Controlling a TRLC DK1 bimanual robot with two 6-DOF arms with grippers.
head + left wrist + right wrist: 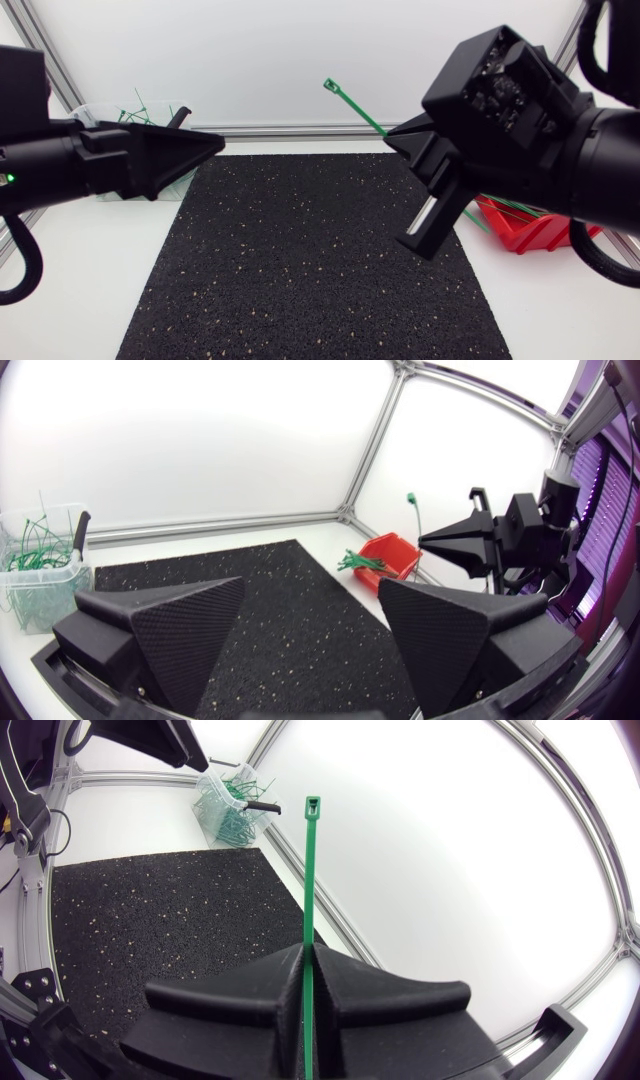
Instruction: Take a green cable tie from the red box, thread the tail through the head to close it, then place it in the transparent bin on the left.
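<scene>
- Above the black mat's (300, 260) 2 o'clock corner, the right gripper (308, 950) is pinching a green cable tie (310, 870) between pressed-together fingers, with the tie's head pointing toward 11 o'clock.
- The left gripper (310, 605) is hovering at 9 o'clock, fingers spread wide.
- The red box (530, 235) is sitting at 4 o'clock, holding more ties.
- The transparent bin (45, 575) is standing at 10 o'clock.

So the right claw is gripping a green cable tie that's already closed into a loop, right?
Not a loop. The right gripper is gripping a green cable tie that is straight, its head free at the far end, nothing threaded. The right wrist view shows it.
</scene>
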